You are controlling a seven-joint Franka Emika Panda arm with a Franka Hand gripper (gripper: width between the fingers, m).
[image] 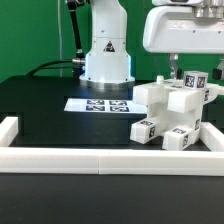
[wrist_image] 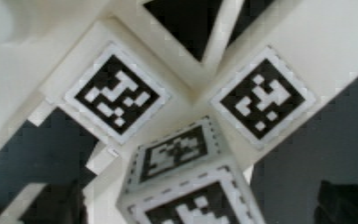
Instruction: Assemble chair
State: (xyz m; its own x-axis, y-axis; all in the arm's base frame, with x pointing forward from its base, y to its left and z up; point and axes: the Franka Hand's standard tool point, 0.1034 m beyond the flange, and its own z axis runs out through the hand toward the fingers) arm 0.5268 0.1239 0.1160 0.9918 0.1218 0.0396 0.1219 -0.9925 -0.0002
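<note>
White blocky chair pieces (image: 172, 115) sit in a tight cluster directly beneath the claw (image: 183, 70), which hangs just above the topmost block with its fingers spread wide. The exterior view does not show whether a finger touches that block. From the claw, the marker board (image: 100, 104) lies lower and off toward the exterior view's left on the black table (image: 45, 110). The robot base (image: 107, 55) stands behind it on that same side, and the low white border rail (image: 110, 156) runs across in front. Only the wrist view shows the black-and-white marker tags (wrist_image: 119, 92) up close, four of them on angled white faces. It shows no fingers clearly.
</note>
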